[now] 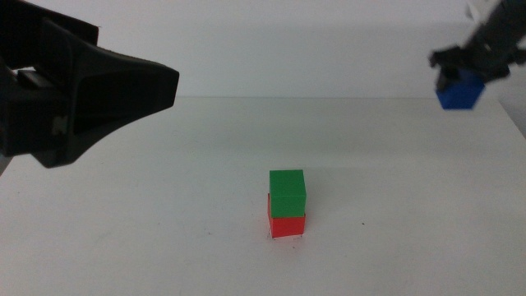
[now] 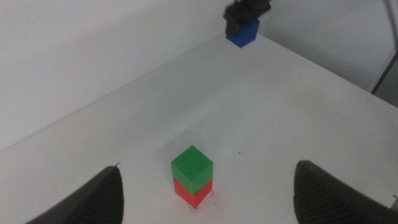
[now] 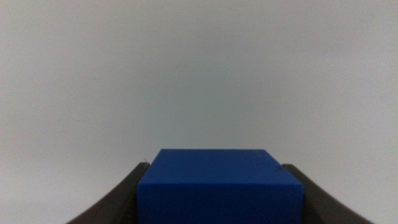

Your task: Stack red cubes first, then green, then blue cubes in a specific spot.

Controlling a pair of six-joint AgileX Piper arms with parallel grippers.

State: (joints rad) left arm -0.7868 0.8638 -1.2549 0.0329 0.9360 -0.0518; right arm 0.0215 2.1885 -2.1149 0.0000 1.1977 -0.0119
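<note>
The green cube [image 1: 288, 191] sits squarely on the red cube [image 1: 287, 224] on the white table, right of centre and toward the front. The stack also shows in the left wrist view, green [image 2: 191, 167] over red [image 2: 193, 193]. My right gripper [image 1: 467, 67] is shut on the blue cube [image 1: 459, 91] and holds it high in the air at the far right, well away from the stack. The right wrist view shows the blue cube [image 3: 219, 186] between the fingers [image 3: 118, 202]. My left gripper [image 1: 156, 86] is open and empty, raised at the left. The spot under the stack is hidden.
The white table [image 1: 164, 214] carries nothing else. A tiny dark speck [image 1: 359, 220] lies just right of the stack. The table's far edge meets a white wall, and its right edge shows in the left wrist view [image 2: 323, 71].
</note>
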